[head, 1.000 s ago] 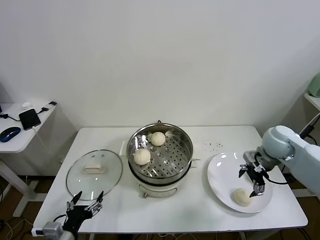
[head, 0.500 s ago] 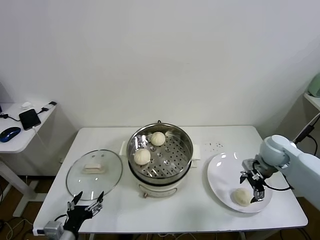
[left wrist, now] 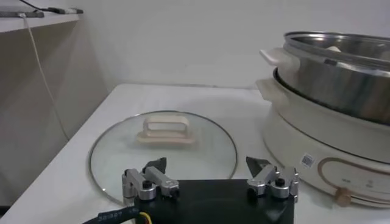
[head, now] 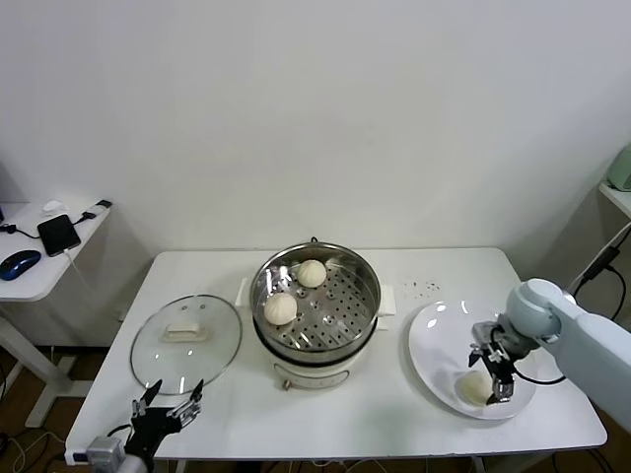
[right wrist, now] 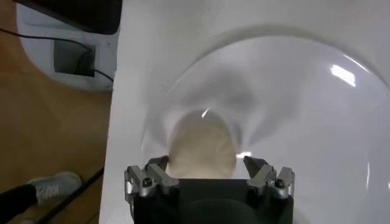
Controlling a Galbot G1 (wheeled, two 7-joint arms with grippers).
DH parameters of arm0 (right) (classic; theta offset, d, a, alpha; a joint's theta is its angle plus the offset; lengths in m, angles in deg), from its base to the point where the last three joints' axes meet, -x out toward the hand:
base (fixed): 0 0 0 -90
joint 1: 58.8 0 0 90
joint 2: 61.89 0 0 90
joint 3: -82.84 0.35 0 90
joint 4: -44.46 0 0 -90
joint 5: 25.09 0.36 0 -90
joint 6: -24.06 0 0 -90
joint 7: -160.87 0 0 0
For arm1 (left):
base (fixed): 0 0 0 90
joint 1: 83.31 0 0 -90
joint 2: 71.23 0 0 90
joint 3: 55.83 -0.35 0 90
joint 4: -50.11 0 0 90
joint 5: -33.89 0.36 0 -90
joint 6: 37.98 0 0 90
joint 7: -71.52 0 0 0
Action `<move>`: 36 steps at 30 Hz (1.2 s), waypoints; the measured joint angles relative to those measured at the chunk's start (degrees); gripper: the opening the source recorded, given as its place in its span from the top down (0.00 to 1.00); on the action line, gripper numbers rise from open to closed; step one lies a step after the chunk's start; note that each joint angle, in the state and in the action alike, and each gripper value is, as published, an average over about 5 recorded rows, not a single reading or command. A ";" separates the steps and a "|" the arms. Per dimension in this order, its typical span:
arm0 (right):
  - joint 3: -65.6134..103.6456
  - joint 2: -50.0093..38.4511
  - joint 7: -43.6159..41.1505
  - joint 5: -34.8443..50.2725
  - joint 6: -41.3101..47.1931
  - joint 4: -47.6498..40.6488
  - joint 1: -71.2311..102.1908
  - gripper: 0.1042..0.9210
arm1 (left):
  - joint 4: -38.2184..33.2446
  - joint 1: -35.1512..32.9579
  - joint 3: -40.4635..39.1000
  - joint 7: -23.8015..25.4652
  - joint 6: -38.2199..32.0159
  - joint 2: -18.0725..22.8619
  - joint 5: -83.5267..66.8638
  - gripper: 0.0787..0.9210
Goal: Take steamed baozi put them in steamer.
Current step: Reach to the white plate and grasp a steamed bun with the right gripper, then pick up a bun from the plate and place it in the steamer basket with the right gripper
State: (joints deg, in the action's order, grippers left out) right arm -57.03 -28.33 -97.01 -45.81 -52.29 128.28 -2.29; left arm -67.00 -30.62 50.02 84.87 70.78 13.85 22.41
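The steel steamer stands mid-table on its white base and holds two baozi, one at the back and one at the left. A third baozi lies on the white plate at the right. My right gripper is open and low over that baozi, its fingers on either side of it; the right wrist view shows the baozi between the open jaws. My left gripper is open and parked at the front left edge. A fourth baozi is out of view.
A round glass lid with a beige handle lies flat left of the steamer; it also shows in the left wrist view. A side desk at the far left carries a phone and a mouse.
My right gripper has come down, from above the baozi to straddling it. The left arm has not moved.
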 measured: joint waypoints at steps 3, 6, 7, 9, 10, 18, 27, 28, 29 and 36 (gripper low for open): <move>0.11 0.14 0.38 -0.01 0.25 -0.22 0.22 0.12 | 0.00 0.05 -0.03 0.00 0.01 0.00 -0.02 0.12; 0.16 0.23 0.74 -0.06 0.44 -0.40 0.39 0.12 | 0.01 0.04 -0.04 0.00 0.02 0.00 -0.02 0.12; 0.16 0.27 0.84 -0.08 0.49 -0.44 0.47 0.12 | 0.01 0.04 -0.05 0.00 0.02 0.00 -0.01 0.12; 0.17 0.33 1.03 -0.12 0.59 -0.47 0.66 0.12 | 0.02 0.04 -0.07 0.02 0.03 0.00 -0.01 0.12; 0.18 0.34 1.11 -0.15 0.64 -0.47 0.78 0.12 | 0.02 0.04 -0.08 0.03 0.03 0.00 -0.01 0.12; 0.68 0.18 1.47 -0.19 0.93 -0.18 1.49 0.13 | 0.03 0.00 -0.21 0.06 0.06 0.00 0.05 0.12; 1.26 -0.10 1.73 -0.02 1.13 0.15 1.84 0.33 | -0.10 -0.11 -0.29 0.02 0.07 0.07 0.11 0.12; 1.31 -0.16 1.77 0.04 1.16 0.21 1.82 0.35 | -0.13 -0.14 -0.30 0.01 0.07 0.08 0.12 0.12; 1.37 -0.24 1.82 0.11 1.20 0.29 1.77 0.36 | -0.16 -0.18 -0.31 0.01 0.07 0.09 0.12 0.12; 1.58 -1.19 1.90 1.01 1.65 1.05 0.48 0.38 | -0.36 -0.11 -0.59 -0.08 0.06 0.14 0.20 0.12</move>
State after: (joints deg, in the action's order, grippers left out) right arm -55.45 -29.53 -95.10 -44.80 -50.64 129.33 -1.81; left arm -67.36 -30.73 49.43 84.79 70.84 13.99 22.62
